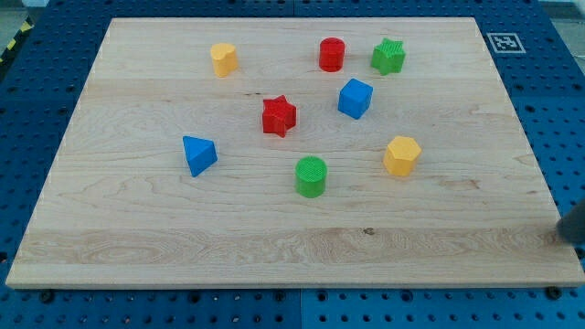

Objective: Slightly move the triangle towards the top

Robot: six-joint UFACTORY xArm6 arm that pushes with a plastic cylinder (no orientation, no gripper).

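- The blue triangular plastic block [198, 153], the task's thing, lies on the left half of the pale wooden board [137, 247], well apart from every other block, with free wood above and below it.
- A dark blurred shape at the view's right edge is probably my rod; my tip [569, 239] seems to be just off the board's right border, far from the triangle. It touches and pushes nothing. It is a plain rod, so it cannot open or close or hold something.
- I judge that a push towards the top must start from below the triangle, so the tip must first cross the lower part of the board.
- The nearest neighbours are the red star-shaped block [279, 116] and the green cylinder block [311, 175], both to the triangle's right, so a straight push upward should not meet them.
- The only marking is a black-and-white square tag [504, 42] just right of the board's top right corner; I can read no letters or brand on it.
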